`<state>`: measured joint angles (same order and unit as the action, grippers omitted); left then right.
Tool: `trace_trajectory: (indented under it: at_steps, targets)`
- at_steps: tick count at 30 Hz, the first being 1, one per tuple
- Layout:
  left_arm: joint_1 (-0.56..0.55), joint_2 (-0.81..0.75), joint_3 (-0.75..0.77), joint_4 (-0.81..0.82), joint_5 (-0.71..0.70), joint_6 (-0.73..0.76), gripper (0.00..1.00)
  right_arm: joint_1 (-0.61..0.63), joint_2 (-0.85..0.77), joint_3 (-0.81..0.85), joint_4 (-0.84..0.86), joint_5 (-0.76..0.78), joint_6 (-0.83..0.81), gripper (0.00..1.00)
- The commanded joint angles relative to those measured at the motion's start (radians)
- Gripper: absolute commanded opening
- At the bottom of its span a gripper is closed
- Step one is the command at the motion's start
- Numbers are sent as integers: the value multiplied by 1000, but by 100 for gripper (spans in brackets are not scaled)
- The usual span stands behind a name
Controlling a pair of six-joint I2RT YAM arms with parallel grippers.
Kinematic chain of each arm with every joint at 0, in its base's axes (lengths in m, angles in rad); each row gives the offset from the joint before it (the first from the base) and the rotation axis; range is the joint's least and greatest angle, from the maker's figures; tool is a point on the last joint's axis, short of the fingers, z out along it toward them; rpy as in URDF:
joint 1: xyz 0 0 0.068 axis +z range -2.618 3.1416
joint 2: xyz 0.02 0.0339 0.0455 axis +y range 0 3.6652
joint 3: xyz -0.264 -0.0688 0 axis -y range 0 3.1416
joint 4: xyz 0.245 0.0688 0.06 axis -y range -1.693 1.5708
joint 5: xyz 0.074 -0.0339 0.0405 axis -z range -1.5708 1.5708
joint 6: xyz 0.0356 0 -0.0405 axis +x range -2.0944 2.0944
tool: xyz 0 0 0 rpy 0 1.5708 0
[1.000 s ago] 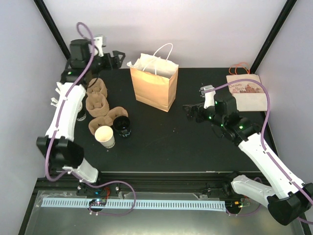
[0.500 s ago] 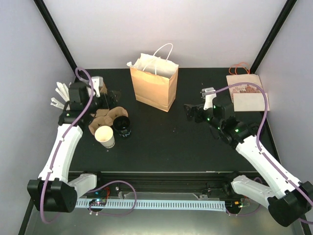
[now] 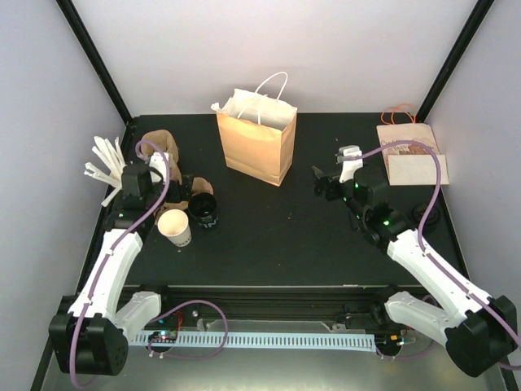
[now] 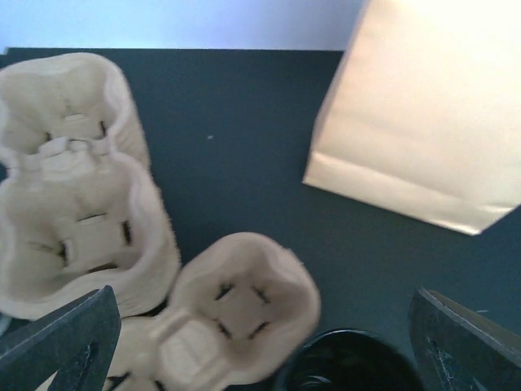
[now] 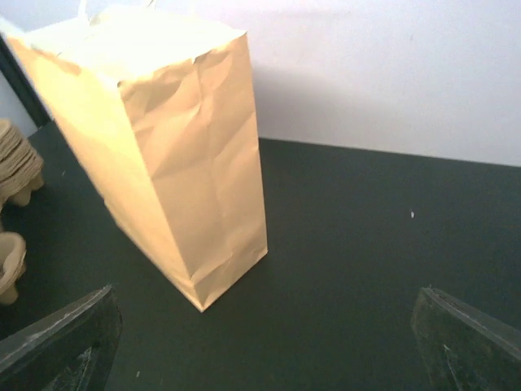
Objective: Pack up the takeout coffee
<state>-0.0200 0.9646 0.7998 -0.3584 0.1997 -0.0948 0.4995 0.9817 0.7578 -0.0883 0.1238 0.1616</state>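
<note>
Closest to the arm bases, a white paper cup [image 3: 175,226] stands upright and open-mouthed on the black surface [image 3: 277,232]. A black cup [image 3: 203,210] stands just beside it, a little farther back and to the right. Right behind them lie the pulp cup carriers [image 3: 189,189] with their wells facing up and one lobe close against the black cup. Another carrier piece [image 3: 159,147] sits farther back by the left edge.

The left arm [image 3: 114,252] reaches up along that side. Its jaws hang over the carriers, spread wide with nothing between them. A fan of white strips [image 3: 102,167] sticks out off the left edge.

On the right, the right arm [image 3: 431,265] stretches in toward the middle of the surface. Its jaws are also released and empty, and they point at the brown paper bag [image 3: 256,142] from well apart.

That bag stands upright toward the back with its mouth open and its white handles up. Bare surface separates it from the cups. In the far right corner a flat printed paper bag [image 3: 411,155] lies on its side. Both cups stand on the surface itself, outside the carriers and the bag.
</note>
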Motion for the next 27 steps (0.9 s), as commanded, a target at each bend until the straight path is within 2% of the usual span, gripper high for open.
trace_trajectory:
  at_steps: [1, 6, 10, 12, 14, 18, 20, 21, 26, 27]
  targets:
    - [18, -17, -103, 206, -171, 176, 99, -39, 55, -36, 209, 69, -23, 100]
    - [96, 62, -205, 431, -173, 124, 99, -195, 97, -131, 405, 22, -4, 100]
    - [97, 150, -269, 608, -79, 73, 99, -318, 133, -241, 586, -27, -40, 100]
    - [96, 199, -303, 707, -75, 29, 99, -352, 177, -275, 640, -62, -109, 100]
    - [93, 247, -326, 780, -87, -15, 99, -383, 242, -303, 715, -57, -111, 100]
    - [75, 335, -384, 981, -112, 10, 99, -420, 356, -147, 533, 14, -29, 100]
    - [68, 364, -342, 943, -128, 43, 99, -435, 388, -96, 468, 48, 5, 100]
    - [59, 372, -323, 920, -158, 59, 99, -441, 393, -87, 454, 49, 14, 100]
    - [52, 413, -367, 1089, -162, 113, 99, -467, 361, -132, 501, -16, 17, 100]
    - [50, 417, -363, 1080, -146, 120, 99, -473, 355, -137, 504, -30, 17, 100]
